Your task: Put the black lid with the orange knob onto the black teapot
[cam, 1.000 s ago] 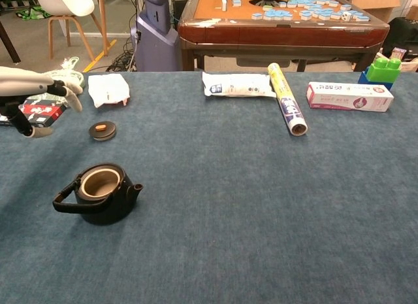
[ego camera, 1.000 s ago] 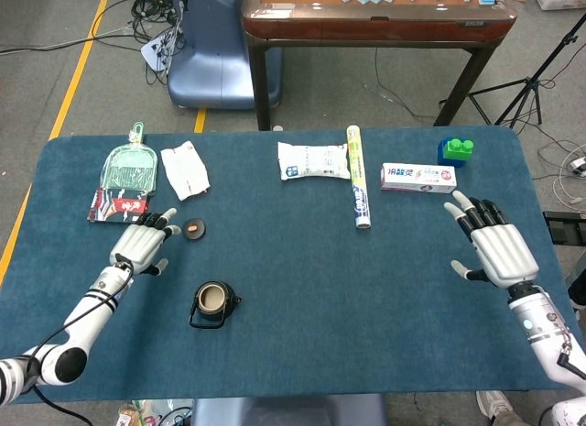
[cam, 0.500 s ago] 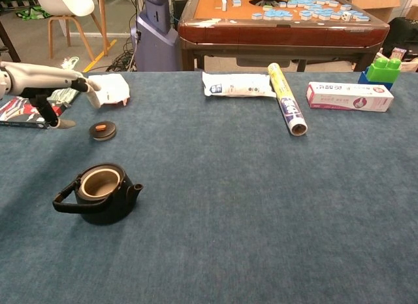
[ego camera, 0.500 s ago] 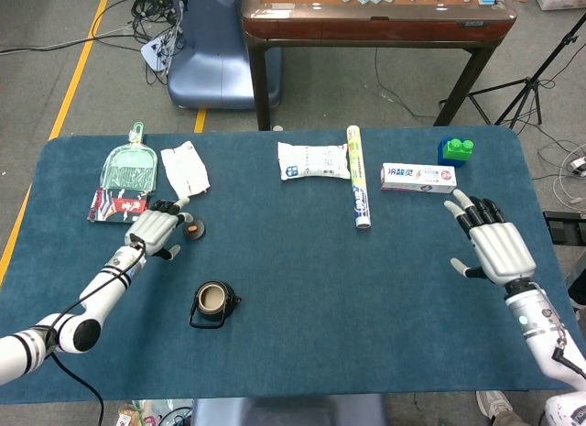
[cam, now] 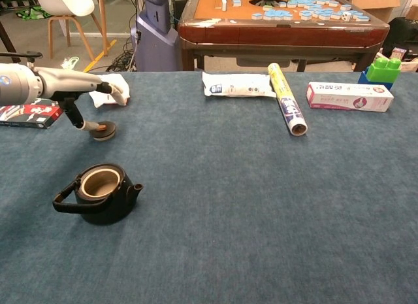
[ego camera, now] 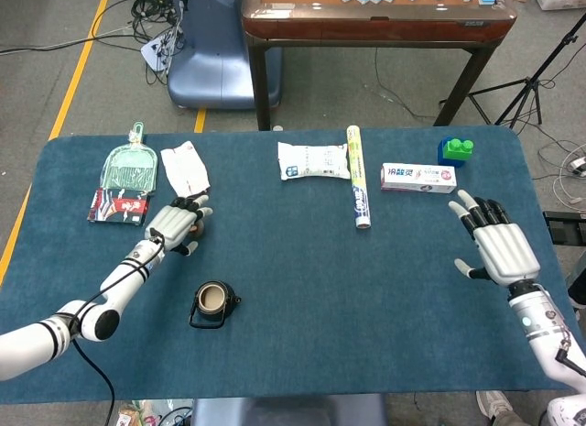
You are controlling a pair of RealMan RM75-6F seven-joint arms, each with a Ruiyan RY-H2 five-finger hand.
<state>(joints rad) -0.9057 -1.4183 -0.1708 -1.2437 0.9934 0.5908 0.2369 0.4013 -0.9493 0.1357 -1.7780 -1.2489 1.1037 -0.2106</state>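
In the lower left of the chest view, nearest the camera, the black teapot (cam: 98, 193) sits upright on the blue table (cam: 261, 206), its round mouth open and its handle pointing left. It looks heavy and stiff, likely to stay put when the lid comes down. Just behind it, further up the left side, lies the small black lid (cam: 103, 129). It looks light and rigid, and its orange knob seems the natural place to pinch. The left hand (ego camera: 176, 226) hovers over the lid with fingers spread, thumb reaching down beside it; whether it touches cannot be told. Bare cloth separates lid and teapot, giving a short open path. The right hand (ego camera: 497, 245), far right in the head view, is spread and holds nothing. Packets line the far edge.
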